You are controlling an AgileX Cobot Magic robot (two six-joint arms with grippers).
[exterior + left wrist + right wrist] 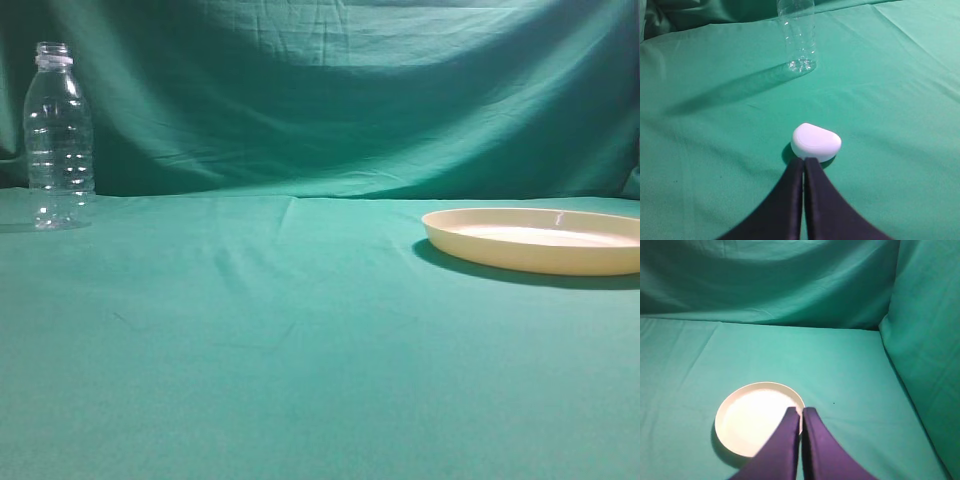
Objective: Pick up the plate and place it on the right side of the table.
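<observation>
Cream plate [535, 241] rests on the desk's [300, 350] right side. Left fingers [803, 167] closed, empty, just beside a white lump [815, 141]. Right fingers [800, 416] closed, empty, above the plate.

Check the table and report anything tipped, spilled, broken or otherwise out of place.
Nothing stands out. The plate lies flat and empty on the table, right side. The clear bottle stands upright, far left. A small white object sits near the left hand; I cannot identify it.
</observation>
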